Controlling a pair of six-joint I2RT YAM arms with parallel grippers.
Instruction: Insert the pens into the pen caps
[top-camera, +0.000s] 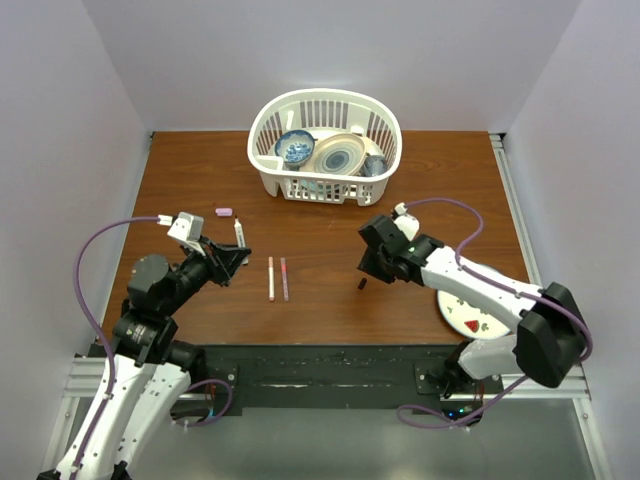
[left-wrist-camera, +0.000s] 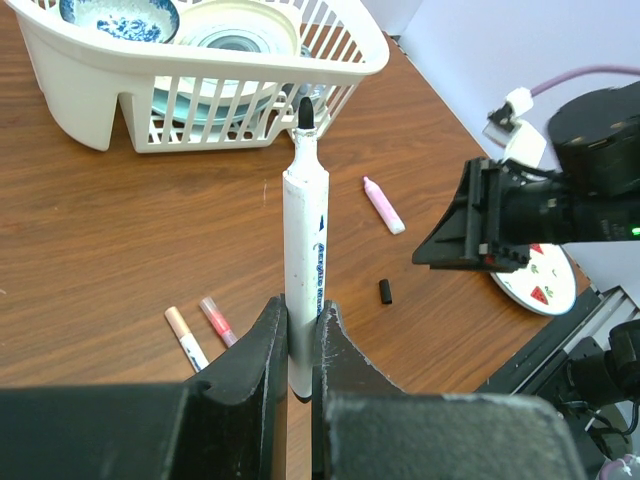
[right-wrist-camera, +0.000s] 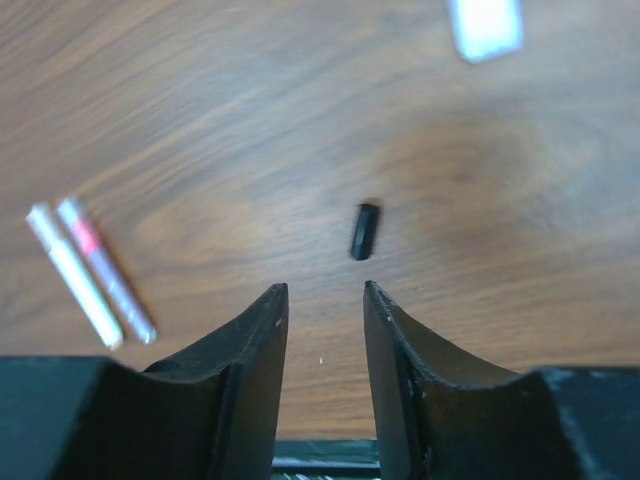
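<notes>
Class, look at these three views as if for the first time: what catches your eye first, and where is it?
The left gripper clamps an uncapped white pen with a black tip over the left side of the table. Opposite, the right gripper hangs open close to a small black cap lying on the wood. A white basket of dishes sits at the far edge.

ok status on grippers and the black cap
Left gripper shut on white pen, uncapped. Right gripper open, empty, black cap lying just ahead. Nothing between them.
</notes>
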